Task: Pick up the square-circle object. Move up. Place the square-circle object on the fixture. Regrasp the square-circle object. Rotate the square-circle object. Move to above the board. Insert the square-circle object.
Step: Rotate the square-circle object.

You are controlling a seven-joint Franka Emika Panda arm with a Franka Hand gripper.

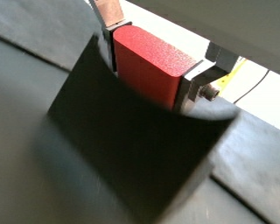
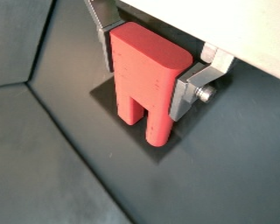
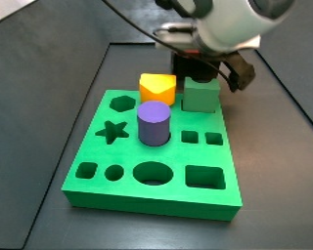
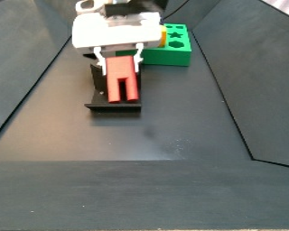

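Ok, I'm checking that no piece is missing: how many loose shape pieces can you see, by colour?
Red: 1, the square-circle object, between the gripper fingers over the fixture
Yellow-orange: 1, block on the board
Purple: 1, cylinder
Green: 1, cube
Total: 4

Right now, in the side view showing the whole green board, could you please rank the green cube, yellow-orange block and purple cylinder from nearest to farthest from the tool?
The tool hangs behind the bright green slab board.
1. Green cube, just in front of it.
2. Yellow-orange block, beside the cube.
3. Purple cylinder, nearer the board's middle.
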